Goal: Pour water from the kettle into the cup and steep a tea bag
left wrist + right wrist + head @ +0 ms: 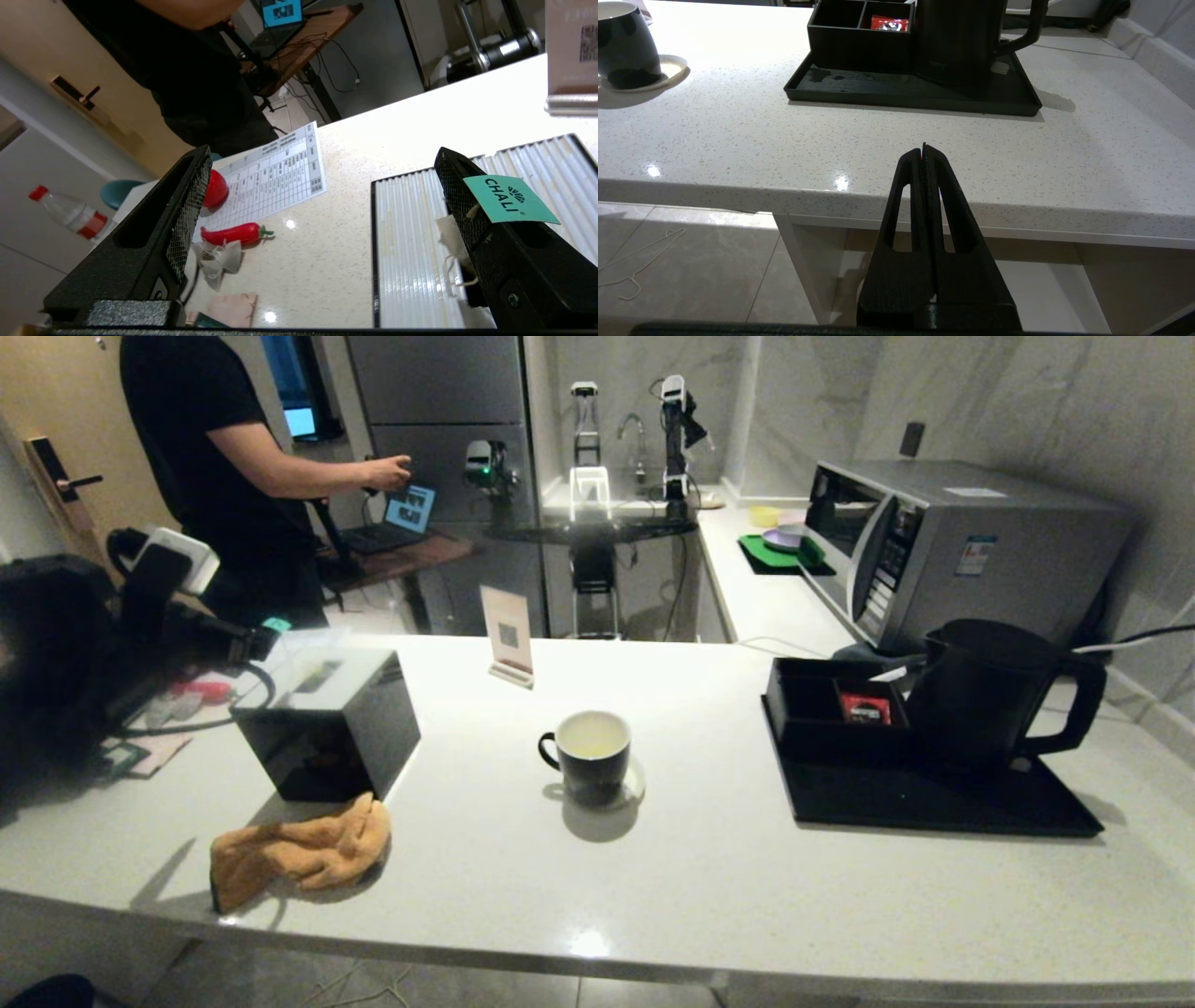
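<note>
The cup (586,756) stands on a white coaster at the middle of the counter, and faintly yellowish water (597,735) shows in it. At the right, the black kettle (990,695) stands upright on a black tray (934,803). Both also show in the right wrist view, the cup (626,46) and the kettle (957,37). My left gripper (323,151) is open at the far left, over a black box's ribbed white top (411,261). A tea bag (451,235) and its green tag (509,199) cling to one finger. My right gripper (923,147) is shut and empty, low before the counter's front edge.
A compartment box holding a red sachet (864,707) sits on the tray beside the kettle. An orange cloth (299,854) lies in front of the black box (327,723). A sign stand (507,635), a microwave (962,551) and a person (205,448) are behind. A red pepper (233,233) and another tea bag (219,261) lie at far left.
</note>
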{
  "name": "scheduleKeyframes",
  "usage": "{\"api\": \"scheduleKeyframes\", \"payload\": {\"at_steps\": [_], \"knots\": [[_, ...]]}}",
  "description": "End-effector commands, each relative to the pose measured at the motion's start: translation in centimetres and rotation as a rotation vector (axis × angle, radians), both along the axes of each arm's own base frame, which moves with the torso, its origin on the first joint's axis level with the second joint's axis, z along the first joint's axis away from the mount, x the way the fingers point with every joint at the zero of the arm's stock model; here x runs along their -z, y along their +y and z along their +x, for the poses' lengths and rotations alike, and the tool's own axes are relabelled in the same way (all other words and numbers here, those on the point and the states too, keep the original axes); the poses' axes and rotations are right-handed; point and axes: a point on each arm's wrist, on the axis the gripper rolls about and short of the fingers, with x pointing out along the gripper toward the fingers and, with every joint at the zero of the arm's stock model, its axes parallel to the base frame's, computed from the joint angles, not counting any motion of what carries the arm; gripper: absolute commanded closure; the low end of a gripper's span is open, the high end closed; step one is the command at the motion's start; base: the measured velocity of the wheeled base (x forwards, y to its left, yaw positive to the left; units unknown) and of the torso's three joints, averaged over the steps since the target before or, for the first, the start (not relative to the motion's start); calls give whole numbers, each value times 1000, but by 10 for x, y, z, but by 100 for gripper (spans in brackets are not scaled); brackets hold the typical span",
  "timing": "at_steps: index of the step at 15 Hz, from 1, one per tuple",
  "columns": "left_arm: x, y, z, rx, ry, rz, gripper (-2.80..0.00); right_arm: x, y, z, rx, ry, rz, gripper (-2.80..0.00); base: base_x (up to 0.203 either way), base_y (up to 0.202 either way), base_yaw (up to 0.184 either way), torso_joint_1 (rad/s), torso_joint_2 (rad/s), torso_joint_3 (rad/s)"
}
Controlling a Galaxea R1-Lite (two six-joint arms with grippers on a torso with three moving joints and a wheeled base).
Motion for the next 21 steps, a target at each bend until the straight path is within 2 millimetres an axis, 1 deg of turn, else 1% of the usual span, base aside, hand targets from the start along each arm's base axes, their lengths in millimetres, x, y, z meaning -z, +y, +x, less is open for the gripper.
{"api": "scheduleKeyframes", "payload": {"at_steps": [1, 6, 8, 14, 17, 19, 21], "knots": [[-9, 2, -2, 4, -22, 20, -280, 0, 0, 0, 1, 1, -1, 0, 0, 0, 0, 0, 0, 0], [-22, 7, 3, 1, 6, 66, -280, 0, 0, 0, 0, 1, -1, 0, 0, 0, 0, 0, 0, 0], [-27, 6, 4, 45, 15, 62, -280, 0, 0, 0, 0, 1, -1, 0, 0, 0, 0, 0, 0, 0], [-28, 5, 4, 101, 107, 32, -280, 0, 0, 0, 0, -1, -1, 0, 0, 0, 0, 0, 0, 0], [-31, 5, 7, 104, 107, 42, -280, 0, 0, 0, 0, -1, -1, 0, 0, 0, 0, 0, 0, 0], [-31, 8, 7, 97, 107, 72, -280, 0, 0, 0, 0, -1, -1, 0, 0, 0, 0, 0, 0, 0], [-34, 14, 6, 86, 105, 139, -280, 0, 0, 0, 0, -1, -1, 0, 0, 0, 0, 0, 0, 0]]}}
